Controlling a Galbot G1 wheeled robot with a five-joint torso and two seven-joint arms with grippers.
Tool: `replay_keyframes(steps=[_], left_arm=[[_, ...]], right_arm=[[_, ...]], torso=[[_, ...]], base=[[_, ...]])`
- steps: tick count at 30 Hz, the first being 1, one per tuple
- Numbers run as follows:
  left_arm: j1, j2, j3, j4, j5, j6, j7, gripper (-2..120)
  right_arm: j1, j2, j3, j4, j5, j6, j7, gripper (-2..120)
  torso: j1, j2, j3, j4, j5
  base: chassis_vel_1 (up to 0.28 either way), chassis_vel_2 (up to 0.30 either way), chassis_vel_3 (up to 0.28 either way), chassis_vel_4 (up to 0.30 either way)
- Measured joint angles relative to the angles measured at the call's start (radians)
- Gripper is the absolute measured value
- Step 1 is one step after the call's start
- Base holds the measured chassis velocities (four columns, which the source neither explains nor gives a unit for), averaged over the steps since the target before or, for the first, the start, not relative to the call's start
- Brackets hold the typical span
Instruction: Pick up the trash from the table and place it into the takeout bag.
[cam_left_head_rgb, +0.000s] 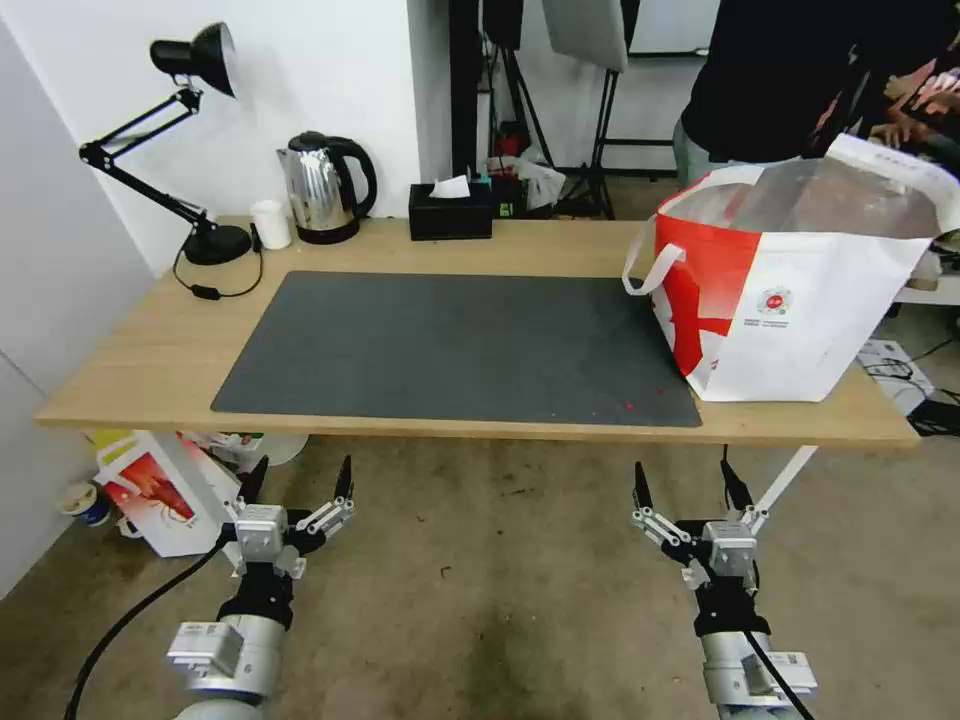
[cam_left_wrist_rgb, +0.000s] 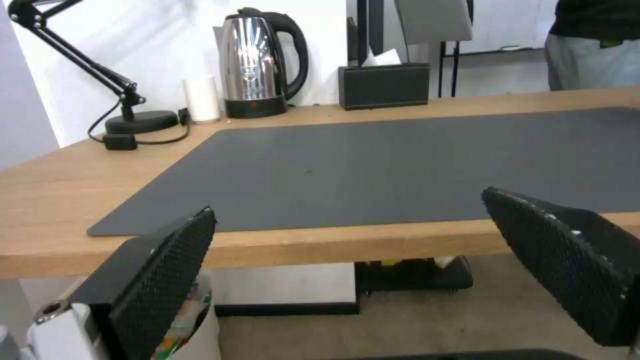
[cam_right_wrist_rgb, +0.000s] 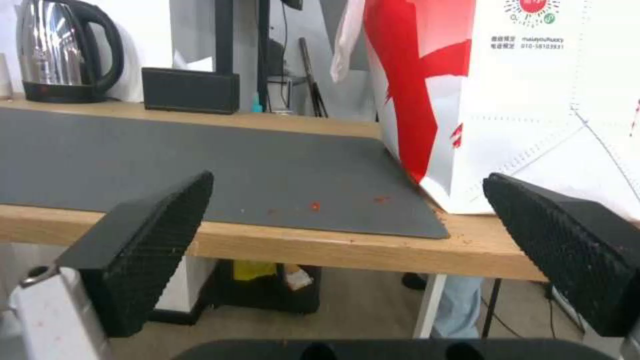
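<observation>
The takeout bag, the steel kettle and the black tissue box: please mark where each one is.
takeout bag (cam_left_head_rgb: 800, 310), head view, white front wall.
steel kettle (cam_left_head_rgb: 312, 188), head view, shiny body.
black tissue box (cam_left_head_rgb: 450, 213), head view, front face.

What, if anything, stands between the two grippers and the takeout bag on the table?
Nothing visible does. The left gripper and right gripper hang open below the table's near edge; the takeout bag stands at the right end.

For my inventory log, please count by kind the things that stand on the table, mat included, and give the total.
Desk lamp: 1
White cup: 1
Steel kettle: 1
Black tissue box: 1
Dark grey mat: 1
Takeout bag: 1
Total: 6
Both tools, left and right, hang open below the table edge.
</observation>
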Motion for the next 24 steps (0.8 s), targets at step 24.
replay_keyframes(steps=[24], left_arm=[[-0.002,0.017,-0.011,0.008,-0.025,0.005,0.012,100]], right_arm=[[0.000,0.000,0.000,0.000,0.000,0.000,0.000,100]], torso=[[0.000,0.000,0.000,0.0000,0.0001]], base=[[0.000,0.000,0.000,0.000]])
